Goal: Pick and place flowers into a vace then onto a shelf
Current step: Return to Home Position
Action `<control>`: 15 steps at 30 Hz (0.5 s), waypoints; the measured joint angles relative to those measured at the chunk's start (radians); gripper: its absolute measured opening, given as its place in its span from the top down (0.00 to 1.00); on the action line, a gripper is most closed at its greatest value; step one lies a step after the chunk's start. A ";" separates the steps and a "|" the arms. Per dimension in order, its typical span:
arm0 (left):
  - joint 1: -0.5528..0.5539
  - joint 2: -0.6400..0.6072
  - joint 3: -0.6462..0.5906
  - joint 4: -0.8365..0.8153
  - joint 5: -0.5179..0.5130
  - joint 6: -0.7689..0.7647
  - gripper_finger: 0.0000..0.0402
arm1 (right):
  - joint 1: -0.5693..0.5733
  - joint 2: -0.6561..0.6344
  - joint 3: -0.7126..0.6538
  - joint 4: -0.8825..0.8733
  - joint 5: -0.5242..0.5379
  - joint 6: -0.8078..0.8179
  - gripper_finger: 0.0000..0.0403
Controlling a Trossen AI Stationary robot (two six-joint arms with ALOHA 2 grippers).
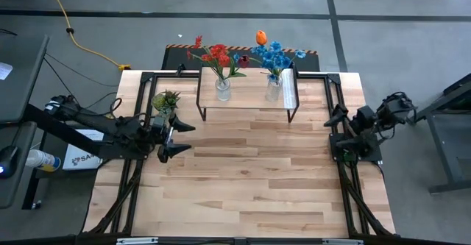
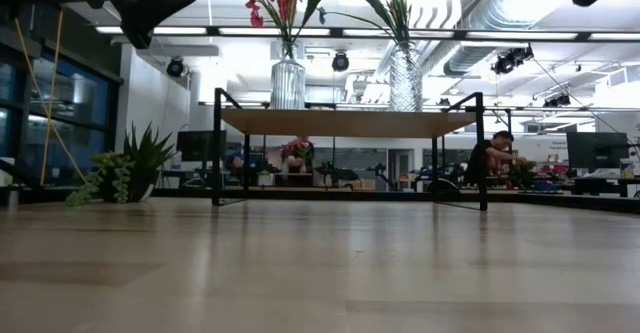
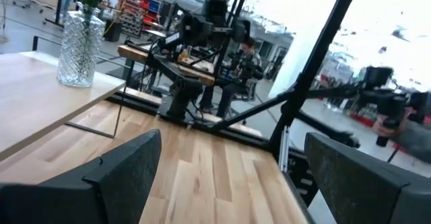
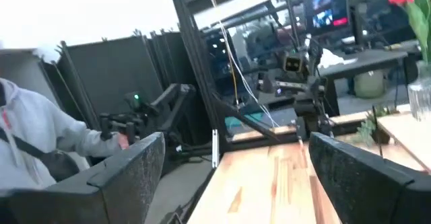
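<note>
The low wooden shelf (image 1: 246,101) stands at the table's far middle on thin black legs. Two glass vases rest on its top. The left vase (image 1: 222,89) holds red flowers (image 1: 215,55). The right vase (image 1: 273,90) holds blue flowers (image 1: 276,56) and an orange tulip (image 1: 260,37). The low view shows both vases (image 2: 287,81) (image 2: 405,78) upright on the plank (image 2: 345,123). My left gripper (image 1: 179,137) hovers open, left of the shelf and nearer than it. My right gripper (image 1: 337,120) is open at the table's right edge. The left wrist view shows one vase (image 3: 79,46).
A small green spiky potted plant (image 1: 165,101) sits on the table just left of the shelf, near my left gripper. Bare tabletop (image 1: 243,179) stretches from the shelf to the near edge. A person in a grey hoodie (image 4: 27,150) shows beyond the table's near side.
</note>
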 joint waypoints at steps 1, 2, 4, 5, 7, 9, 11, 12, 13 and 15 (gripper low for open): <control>0.003 0.007 0.000 0.000 0.004 0.007 0.01 | 0.000 0.001 -0.006 0.000 0.003 0.003 0.11; 0.005 0.015 0.000 -0.001 0.006 0.010 0.01 | 0.000 0.000 -0.015 0.013 0.015 0.009 0.11; 0.006 0.033 0.000 0.003 0.006 0.018 0.01 | -0.001 -0.004 -0.034 0.044 0.026 0.011 0.11; 0.005 0.046 0.000 0.012 0.006 0.025 0.01 | 0.000 -0.003 -0.042 0.053 0.014 0.009 0.11; 0.006 0.069 0.000 0.043 0.003 0.047 0.01 | 0.000 -0.001 -0.059 0.094 -0.006 -0.015 0.11; 0.005 0.082 0.000 0.108 -0.014 0.087 0.01 | 0.000 -0.003 -0.069 0.111 -0.013 -0.023 0.11; 0.005 0.084 0.000 0.169 -0.019 0.143 0.01 | 0.000 -0.003 -0.071 0.118 -0.014 -0.022 0.11; 0.005 0.081 0.000 0.179 -0.020 0.166 0.01 | 0.000 -0.003 -0.073 0.115 -0.018 -0.023 0.11; 0.005 0.074 0.000 0.177 -0.022 0.183 0.01 | 0.000 -0.003 -0.074 0.113 -0.021 -0.022 0.11; 0.005 0.054 -0.001 0.167 -0.022 0.195 0.01 | 0.000 -0.003 -0.074 0.124 -0.036 -0.025 0.11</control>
